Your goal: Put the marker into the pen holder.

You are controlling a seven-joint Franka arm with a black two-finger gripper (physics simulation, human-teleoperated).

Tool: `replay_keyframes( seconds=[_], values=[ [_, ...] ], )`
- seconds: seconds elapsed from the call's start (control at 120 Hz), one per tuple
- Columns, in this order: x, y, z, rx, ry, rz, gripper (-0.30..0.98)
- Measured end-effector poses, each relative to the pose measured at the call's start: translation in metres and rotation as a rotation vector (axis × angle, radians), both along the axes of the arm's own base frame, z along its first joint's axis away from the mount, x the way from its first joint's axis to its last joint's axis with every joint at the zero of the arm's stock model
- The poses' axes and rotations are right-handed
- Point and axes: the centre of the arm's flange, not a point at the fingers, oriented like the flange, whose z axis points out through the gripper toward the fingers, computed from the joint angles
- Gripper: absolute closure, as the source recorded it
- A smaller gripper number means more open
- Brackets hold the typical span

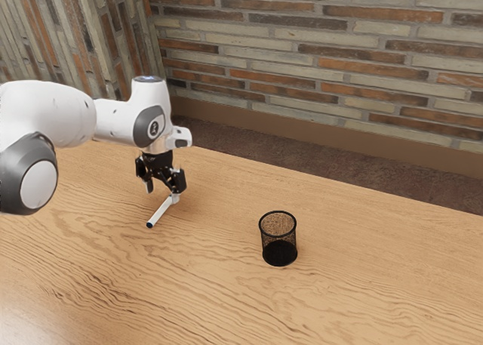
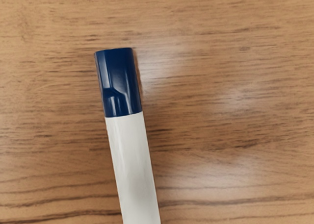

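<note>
At the exterior view's left, the white arm (image 1: pixel 60 118) with grey joint covers reaches over the light wood-grained bench (image 1: pixel 362 300). Next come the black, jointed metal-and-plastic-looking fingers (image 1: pixel 179 181), pointing down and standing apart, with a plain gap between them and nothing clamped. Under them lies the slim white cylindrical marker (image 1: pixel 161 212) with its dark blue cap (image 2: pixel 119 82), slanting across the bench. Its capped end points out from beneath the fingers; the other end sits at the finger nearer the exterior view's right, and I cannot tell whether the two touch. Further right, well apart from the marker, the round black wire-mesh pen holder (image 1: pixel 280 253) stands upright on the bench, its rim open upward.
</note>
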Motion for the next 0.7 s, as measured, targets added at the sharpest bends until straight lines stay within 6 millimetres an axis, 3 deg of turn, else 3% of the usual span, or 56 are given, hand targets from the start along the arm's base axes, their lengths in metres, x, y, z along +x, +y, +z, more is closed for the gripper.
replay_keyframes(
  seconds=[0.258,0.467,0.7],
  values=[
    [0.007,0.003,-0.032,-0.036,-0.024,0.003,0.03],
    [0.019,0.002,-0.039,-0.03,-0.046,-0.03,0.03],
    [0.02,0.007,-0.038,-0.032,-0.053,-0.045,0.24]
  ],
)
